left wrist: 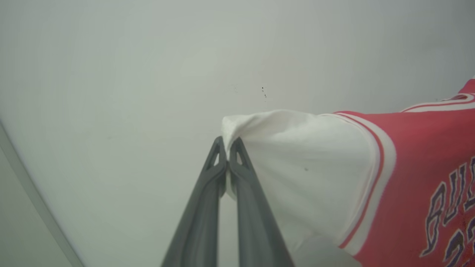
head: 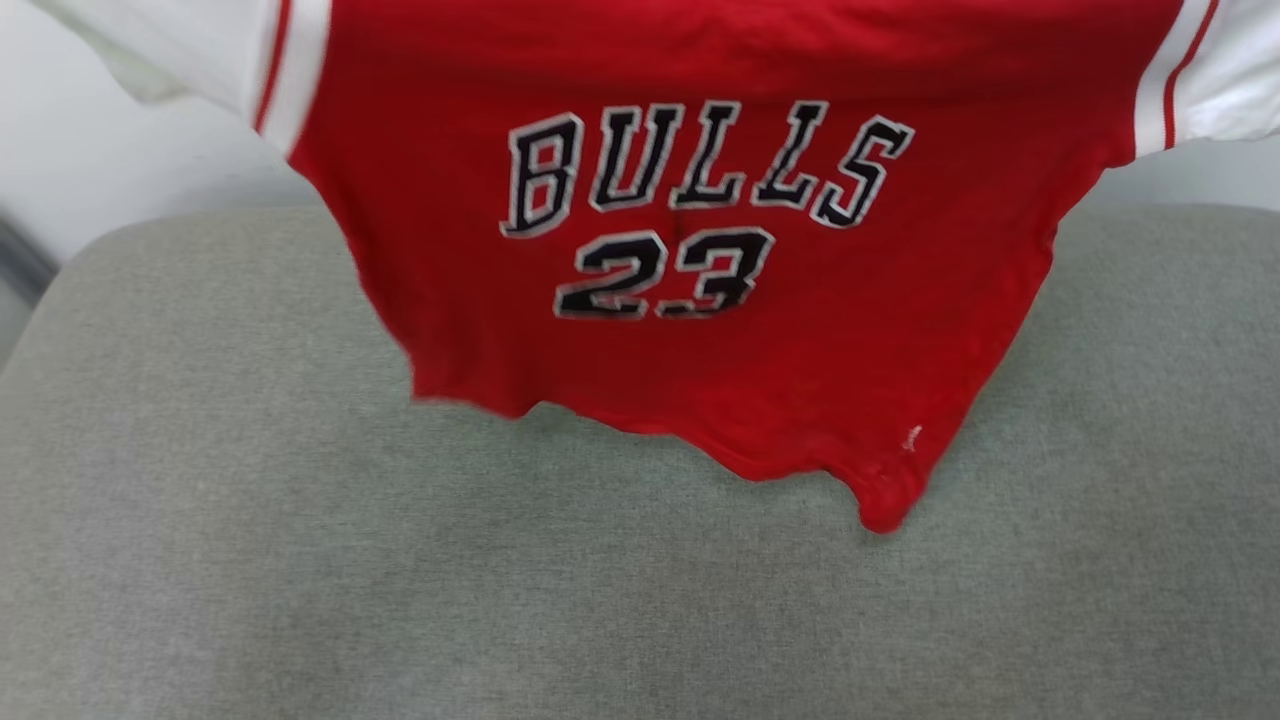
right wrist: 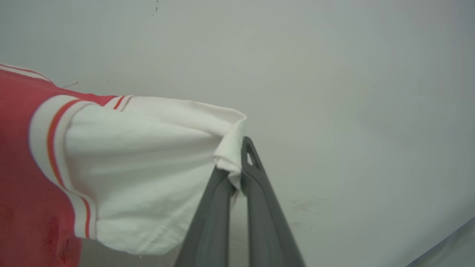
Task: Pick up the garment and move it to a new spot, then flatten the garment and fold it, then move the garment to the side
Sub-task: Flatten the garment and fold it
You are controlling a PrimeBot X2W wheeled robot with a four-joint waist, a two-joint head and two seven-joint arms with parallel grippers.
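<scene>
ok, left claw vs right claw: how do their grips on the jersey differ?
Left claw pinches the jersey with both fingertips bare; right claw has cloth bunched over one fingertip. Left's sleeve runs off to its view's right; right's sleeve to its view's left. Both are shut on a white sleeve edge.

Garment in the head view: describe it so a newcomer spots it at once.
Above the wide grey fabric-covered surface, a red jersey-style T-shirt hangs spread out, its white short sleeves pinched by the left tool and the right tool. Black white-outlined BULLS lettering and the number 23 mark its chest.
</scene>
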